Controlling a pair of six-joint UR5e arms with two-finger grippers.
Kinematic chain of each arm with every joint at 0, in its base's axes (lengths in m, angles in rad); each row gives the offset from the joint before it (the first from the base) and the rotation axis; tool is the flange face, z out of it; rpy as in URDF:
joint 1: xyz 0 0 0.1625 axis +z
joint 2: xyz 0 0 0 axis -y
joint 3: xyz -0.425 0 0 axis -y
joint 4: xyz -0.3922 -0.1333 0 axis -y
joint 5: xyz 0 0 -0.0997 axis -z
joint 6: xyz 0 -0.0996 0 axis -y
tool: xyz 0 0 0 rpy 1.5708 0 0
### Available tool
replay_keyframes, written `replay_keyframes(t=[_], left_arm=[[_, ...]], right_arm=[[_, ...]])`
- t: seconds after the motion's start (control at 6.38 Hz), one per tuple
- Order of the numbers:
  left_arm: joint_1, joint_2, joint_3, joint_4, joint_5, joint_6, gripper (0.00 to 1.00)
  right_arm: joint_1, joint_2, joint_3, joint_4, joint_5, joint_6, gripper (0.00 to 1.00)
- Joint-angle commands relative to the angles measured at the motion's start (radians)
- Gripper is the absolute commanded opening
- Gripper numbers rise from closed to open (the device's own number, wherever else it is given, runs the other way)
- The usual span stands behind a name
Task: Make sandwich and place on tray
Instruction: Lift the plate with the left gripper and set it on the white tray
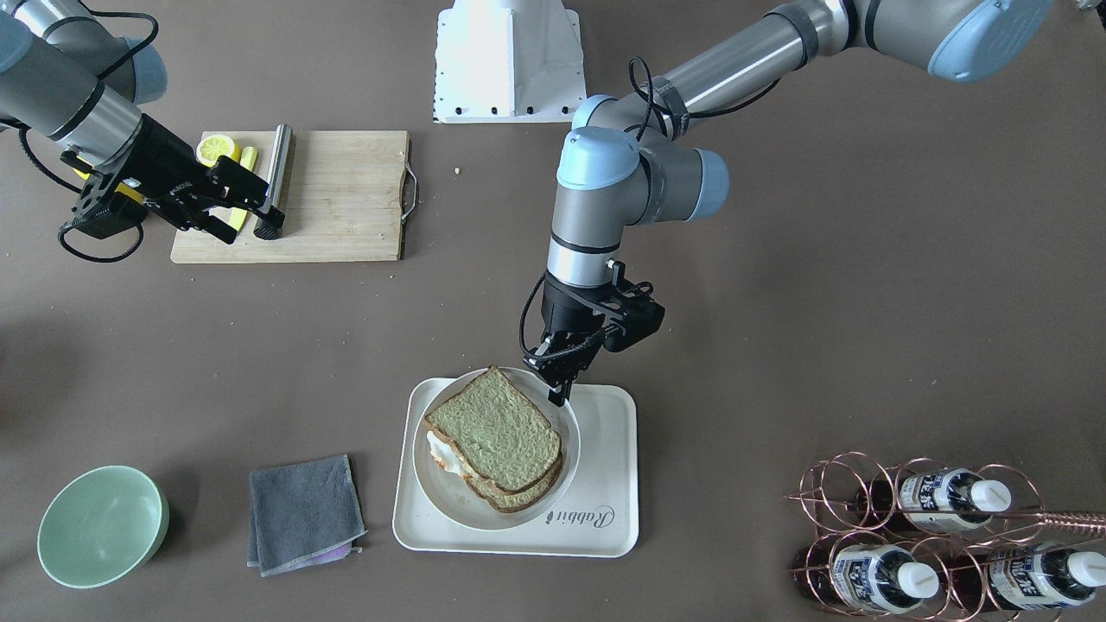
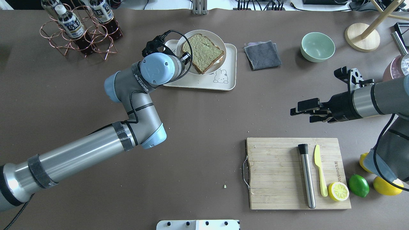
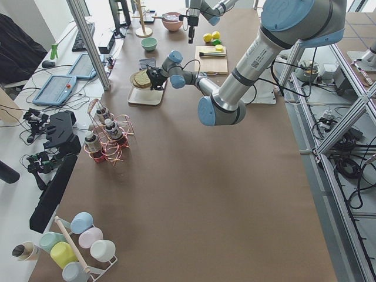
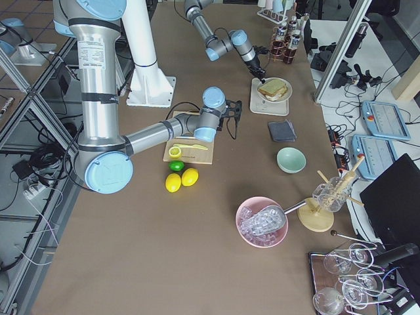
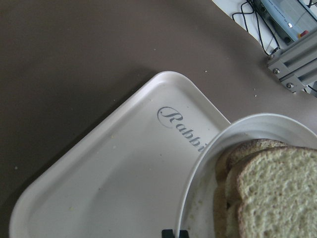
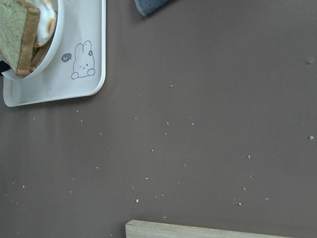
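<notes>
Left gripper (image 1: 558, 394), jaws narrow, pinches the rim of the round white plate (image 1: 441, 497) held up above the cream-white rectangular plastic tray (image 1: 607, 511). The brown-crusted bread-and-egg sandwich (image 1: 497, 430) lies on that plate. Right gripper (image 2: 299, 113) hangs parted, empty, well apart from the tray.

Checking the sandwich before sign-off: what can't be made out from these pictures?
Fried egg: mostly covered by the top bread slice, front-facing view.
Left gripper on the plate rim: hidden by its wrist overhead; cut off in its wrist view.
Bottle labels: too small.
</notes>
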Motion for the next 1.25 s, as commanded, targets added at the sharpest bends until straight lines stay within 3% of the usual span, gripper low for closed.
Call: replay_keyframes(t=[0.0,0.31,0.47,0.63,1.1], left_arm=[[-0.006,-0.004,0.065,-0.052,-0.002,0.049,0.00],[-0.006,-0.002,0.068,-0.053,-0.015,0.050,0.00],[-0.005,-0.005,0.065,-0.055,-0.017,0.050,0.31],[-0.005,-0.013,0.065,-0.055,-0.029,0.053,0.41],[-0.060,0.023,-0.042,-0.044,-0.116,0.108,0.42]], right_arm=[[-0.001,0.008,-0.013,0.000,-0.001,0.000,0.99],[-0.002,0.011,-0.014,-0.002,-0.018,0.000,0.99],[-0.002,0.013,-0.017,-0.002,-0.023,0.000,0.99],[-0.004,0.019,-0.022,-0.002,-0.023,0.002,0.99],[-0.004,0.023,-0.031,-0.002,-0.023,0.000,0.99]])
